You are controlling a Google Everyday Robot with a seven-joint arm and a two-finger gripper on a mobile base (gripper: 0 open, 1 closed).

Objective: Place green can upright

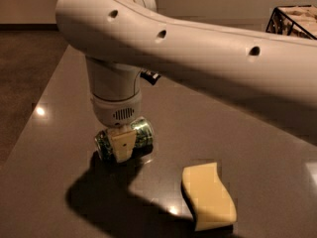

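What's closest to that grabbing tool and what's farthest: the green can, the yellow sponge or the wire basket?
The tool is down at the left of the table, closing on the can.
1. can: between the tool's fingers, lying on its side.
2. sponge: on the table, to the front right.
3. basket: far back right corner.

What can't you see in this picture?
Camera view: the end effector, low over the table, is closing on the green can sideways; its near finger covers the can's middle, and the can hides the far finger.
Camera view: the wire basket is cut off by the top right corner.
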